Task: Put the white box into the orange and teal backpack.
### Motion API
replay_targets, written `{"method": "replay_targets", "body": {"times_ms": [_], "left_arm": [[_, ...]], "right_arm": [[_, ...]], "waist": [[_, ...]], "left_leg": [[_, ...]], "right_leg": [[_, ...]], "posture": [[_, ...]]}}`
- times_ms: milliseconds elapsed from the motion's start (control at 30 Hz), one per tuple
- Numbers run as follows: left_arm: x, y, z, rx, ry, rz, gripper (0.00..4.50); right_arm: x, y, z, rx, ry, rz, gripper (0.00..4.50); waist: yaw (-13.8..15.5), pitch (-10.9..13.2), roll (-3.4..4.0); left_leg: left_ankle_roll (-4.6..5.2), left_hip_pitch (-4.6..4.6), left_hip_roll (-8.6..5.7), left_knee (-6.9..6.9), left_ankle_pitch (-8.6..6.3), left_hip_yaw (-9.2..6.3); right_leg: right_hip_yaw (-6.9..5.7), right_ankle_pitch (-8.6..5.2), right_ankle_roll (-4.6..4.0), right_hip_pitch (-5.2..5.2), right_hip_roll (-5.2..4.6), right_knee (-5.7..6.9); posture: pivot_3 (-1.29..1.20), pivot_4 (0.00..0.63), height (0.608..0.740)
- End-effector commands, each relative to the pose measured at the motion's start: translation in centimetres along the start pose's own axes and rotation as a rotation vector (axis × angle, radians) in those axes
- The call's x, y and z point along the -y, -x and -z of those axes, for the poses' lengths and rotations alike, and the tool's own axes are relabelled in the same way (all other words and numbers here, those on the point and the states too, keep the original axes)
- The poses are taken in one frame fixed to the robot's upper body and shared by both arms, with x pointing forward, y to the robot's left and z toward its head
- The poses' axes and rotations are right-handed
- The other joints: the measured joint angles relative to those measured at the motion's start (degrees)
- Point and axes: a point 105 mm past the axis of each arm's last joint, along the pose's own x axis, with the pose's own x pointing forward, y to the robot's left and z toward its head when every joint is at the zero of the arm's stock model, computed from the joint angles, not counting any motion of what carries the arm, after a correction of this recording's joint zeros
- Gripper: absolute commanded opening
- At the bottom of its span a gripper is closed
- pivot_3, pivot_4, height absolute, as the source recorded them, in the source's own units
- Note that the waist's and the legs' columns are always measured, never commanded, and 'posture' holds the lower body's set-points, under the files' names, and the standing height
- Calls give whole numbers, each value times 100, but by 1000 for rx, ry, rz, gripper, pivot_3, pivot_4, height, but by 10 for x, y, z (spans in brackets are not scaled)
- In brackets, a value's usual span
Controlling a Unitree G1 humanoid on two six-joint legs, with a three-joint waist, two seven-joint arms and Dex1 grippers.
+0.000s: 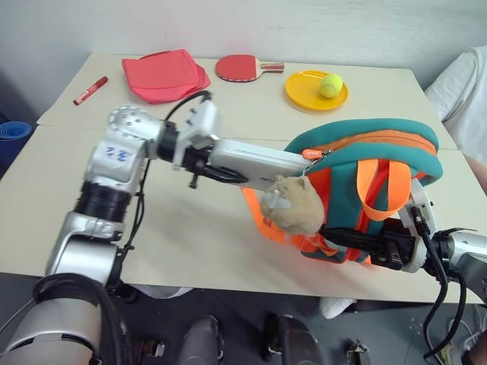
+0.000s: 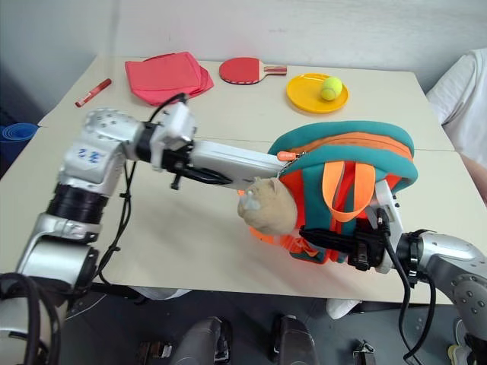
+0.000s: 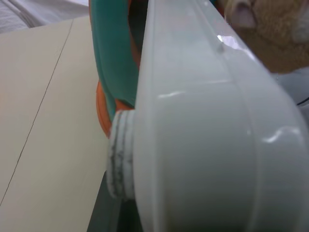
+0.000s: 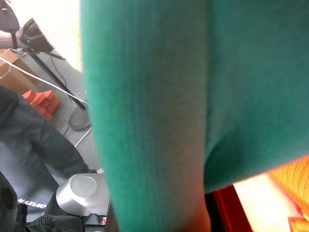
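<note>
The orange and teal backpack (image 1: 365, 144) stands upright at the table's front right, its teal top gaping toward the left. A tan plush charm (image 1: 293, 204) hangs on its left side. My left gripper (image 1: 207, 173) is shut on the near end of the white box (image 1: 259, 163), which it holds level above the table. The box's far end reaches the backpack's opening beside the orange zipper pull. The left wrist view looks along the white box (image 3: 207, 135) to the teal rim (image 3: 113, 63). My right gripper (image 1: 358, 239) is shut on the backpack's lower orange fabric.
At the back of the table (image 1: 228, 251) lie a flat pink-red pouch (image 1: 163, 74), a red paddle (image 1: 240, 68), a red marker (image 1: 90, 90) and a yellow plate (image 1: 304, 97) with a tennis ball (image 1: 330, 84). A person's white sleeve (image 1: 460, 84) is at the right edge.
</note>
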Motion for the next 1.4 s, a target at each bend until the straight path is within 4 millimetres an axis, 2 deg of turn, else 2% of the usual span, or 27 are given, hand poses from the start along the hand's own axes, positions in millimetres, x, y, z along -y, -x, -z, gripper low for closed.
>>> {"method": "replay_targets", "body": {"times_ms": [33, 167, 300, 367, 467, 533, 567, 633, 667, 800, 867, 967, 1200, 1400], "left_arm": [[-12, -37, -22, 55, -28, -23, 1262], [-8, -77, -34, 127, -7, -1, 1262], [-1, -88, -31, 173, 55, 13, 1262], [-6, -84, -22, 156, 77, -42, 1990], [-7, -67, -20, 226, 87, -63, 2760], [-5, -47, -24, 317, 59, -58, 3266], [-4, -28, -20, 351, 48, -63, 3529], [-2, 3, -7, 353, 33, -90, 3529], [-1, 13, -1, 343, 28, -100, 3529], [13, 46, 21, 257, 44, -98, 3529], [22, 54, 25, 241, 40, -89, 3529], [34, 52, 20, 281, 32, -89, 3529], [51, 26, -13, 400, -25, -94, 3529], [55, 6, -14, 435, -11, -135, 3529]], "right_arm": [[-2, -3, -5, 12, 26, -25, 26], [0, -8, -3, 23, 29, -31, 26], [-1, -13, 0, 31, 33, -28, 26], [-1, -14, 1, 34, 35, -20, 0], [-1, -15, 1, 40, 36, -1, 0], [0, -15, 1, 43, 38, 10, 0], [0, -16, 1, 44, 41, 15, 0], [2, -17, -1, 48, 49, 25, 0], [2, -17, -1, 49, 51, 28, 0], [4, -18, -4, 54, 64, 38, 0], [5, -18, -5, 53, 66, 40, 0], [7, -20, -5, 51, 67, 39, 0], [8, -21, -6, 40, 65, 24, 0], [6, -22, -4, 37, 52, 25, 0]], "waist": [[-3, 1, -2], [-21, 1, -2], [-39, 1, -1], [-36, 1, -1], [-36, 1, 0], [-59, 0, 1], [-71, 1, 1], [-114, 1, 1], [-129, 1, 1], [-137, 0, 2], [-141, 0, 2], [-113, 0, 1], [-37, 0, 1], [-37, 0, 2]], "left_leg": [[2, -2, -1, 1, 0, 0], [8, -8, -1, 4, 3, 0], [1, -6, 5, 2, 6, 5], [-6, -1, 10, 1, 11, 4], [-6, 2, 10, 2, 12, 2], [-7, 2, 11, 1, 12, 2], [-8, 3, 14, 0, 13, 3], [-17, 3, 16, -3, 18, 4], [-20, 3, 18, -3, 19, 4], [-25, 4, 13, -2, 23, 1], [-18, 4, 7, -1, 21, 2], [-12, 0, 6, 0, 18, 1], [-6, 0, 7, 13, 14, 0], [-9, 11, 9, 6, 15, 5]], "right_leg": [[0, 1, 3, -1, -1, 0], [1, 7, 12, -2, -4, 0], [6, 6, 11, -9, -4, 0], [6, 5, 9, -9, -5, -1], [7, 4, 7, -8, -11, 4], [9, 4, 7, -8, -13, 4], [11, 3, 5, -9, -13, 5], [9, 1, 2, -12, -11, 6], [7, -1, -2, -13, -10, 8], [1, -2, -4, -12, -8, 12], [2, -2, -4, -11, -6, 12], [2, 0, -1, -8, -9, 12], [12, 4, 6, -2, -16, 8], [16, 3, 5, 2, -14, 9]], "posture": [[0, 150, 740], [0, 150, 740], [0, 150, 740], [0, 150, 740], [0, 150, 740], [0, 150, 740], [0, 150, 740], [0, 150, 740], [0, 150, 740], [0, 150, 740], [0, 150, 740], [0, 150, 740], [0, 150, 740], [0, 150, 740]]}}
